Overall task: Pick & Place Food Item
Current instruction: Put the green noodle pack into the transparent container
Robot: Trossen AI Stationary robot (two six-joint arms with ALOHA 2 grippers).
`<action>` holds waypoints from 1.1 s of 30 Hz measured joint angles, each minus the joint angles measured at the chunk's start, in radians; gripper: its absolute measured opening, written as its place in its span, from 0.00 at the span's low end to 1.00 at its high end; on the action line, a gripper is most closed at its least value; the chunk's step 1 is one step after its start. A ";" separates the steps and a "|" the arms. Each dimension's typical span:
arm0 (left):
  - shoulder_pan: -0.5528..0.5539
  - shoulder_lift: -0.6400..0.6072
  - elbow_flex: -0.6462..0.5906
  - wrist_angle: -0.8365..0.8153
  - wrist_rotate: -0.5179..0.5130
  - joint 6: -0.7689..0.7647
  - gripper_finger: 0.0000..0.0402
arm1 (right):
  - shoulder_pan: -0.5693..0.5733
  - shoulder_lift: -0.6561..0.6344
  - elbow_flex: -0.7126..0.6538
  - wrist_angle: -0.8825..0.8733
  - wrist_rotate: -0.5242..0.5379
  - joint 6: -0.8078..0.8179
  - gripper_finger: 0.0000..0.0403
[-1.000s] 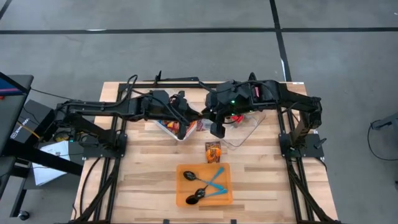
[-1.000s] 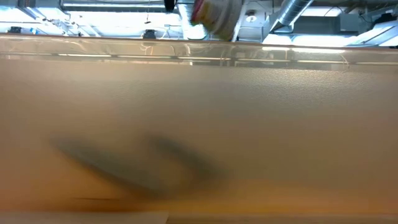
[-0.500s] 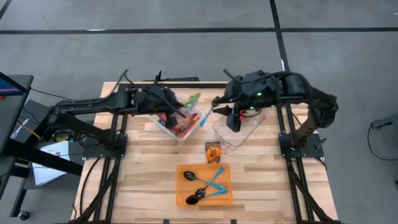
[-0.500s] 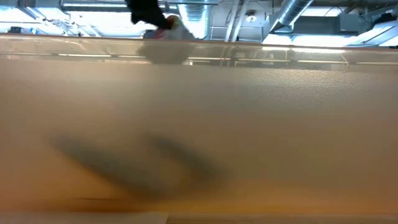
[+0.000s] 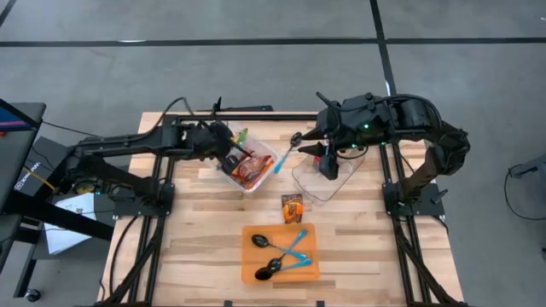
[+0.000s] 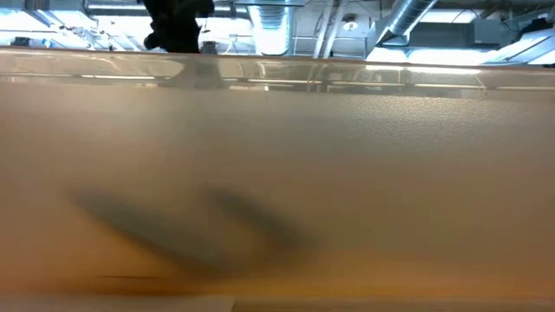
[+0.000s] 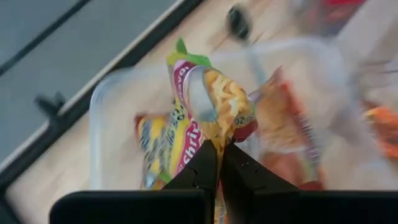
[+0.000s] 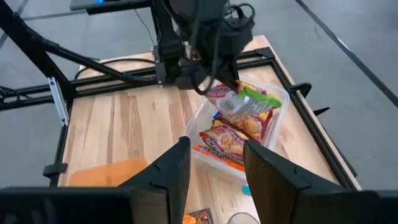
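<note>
My left gripper (image 5: pixel 230 153) is shut on a yellow, red and green snack packet (image 7: pixel 211 106) over the clear bin (image 5: pixel 256 173) at the table's far middle. The packet also shows in the right wrist view (image 8: pixel 244 102), above other packets (image 8: pixel 227 144) lying in the bin. My right gripper (image 5: pixel 328 162) is open and empty, over a second clear container (image 5: pixel 328 186) to the right of the bin. Its fingers (image 8: pixel 177 171) show wide apart in its wrist view. My left gripper pinches the packet's near edge (image 7: pixel 219 138) between its two shut fingers. The fingers come from above, slanting down. The packet hangs from the fingertips over the bin's inside; whether its far end touches the packets below, I cannot tell.
A small orange packet (image 5: pixel 292 207) lies on the wood in front of the containers. An orange tray (image 5: pixel 249 271) with spoons (image 5: pixel 273 256) sits near the front edge. A blue-handled spoon (image 5: pixel 286 153) leans between the bin and the container. The low view is blocked by an orange wall (image 6: pixel 277 191).
My left gripper has carried the packet from the table's middle toward the left, over the bin, and has come lower. My right gripper has drawn back toward the right, away from the left gripper, over the second container.
</note>
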 joint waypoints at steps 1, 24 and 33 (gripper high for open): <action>0.006 0.014 0.000 -0.024 -0.001 -0.020 0.00 | 0.000 0.000 0.000 -0.004 0.000 -0.002 0.35; 0.067 0.188 0.000 0.134 0.014 -0.092 0.29 | 0.017 0.000 0.000 -0.063 0.000 -0.026 0.36; 0.075 0.094 0.001 0.097 0.018 -0.105 0.33 | 0.017 0.000 0.000 -0.065 0.000 -0.036 0.36</action>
